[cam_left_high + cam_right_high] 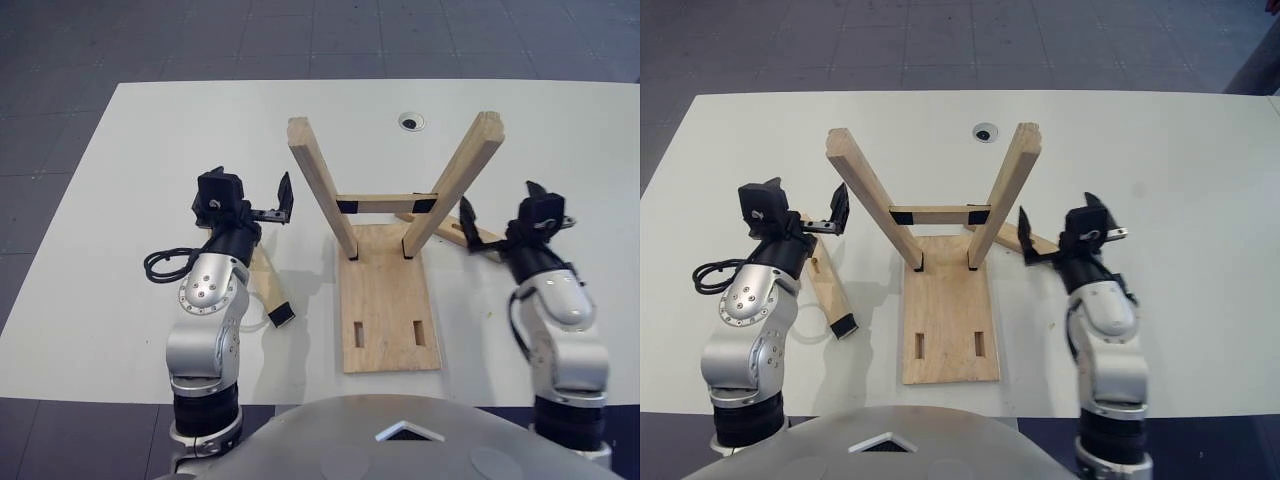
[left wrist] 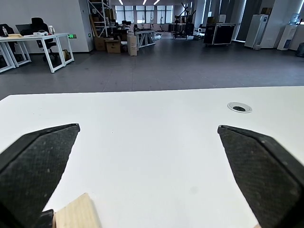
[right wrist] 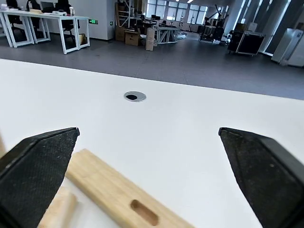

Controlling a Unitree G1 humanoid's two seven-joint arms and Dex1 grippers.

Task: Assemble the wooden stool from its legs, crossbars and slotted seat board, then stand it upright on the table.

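The slotted seat board (image 1: pixel 388 300) lies flat mid-table. Two legs (image 1: pixel 322 185) (image 1: pixel 455 178) stand splayed in its far slots, joined by a crossbar (image 1: pixel 386 203). The two near slots (image 1: pixel 358 333) are bare. My left gripper (image 1: pixel 250 203) is open, left of the standing frame, above a loose leg (image 1: pixel 268 285) with a black end. In the left wrist view that leg's end (image 2: pixel 76 216) sits by one finger. My right gripper (image 1: pixel 503 215) is open, right of the frame, over another loose slotted piece (image 3: pixel 118 197) lying on the table.
A round cable hole (image 1: pixel 411 122) sits in the white table (image 1: pixel 150 150) beyond the frame. A black cable (image 1: pixel 165 265) loops beside my left arm. Bare tabletop stretches on both far sides and behind the frame.
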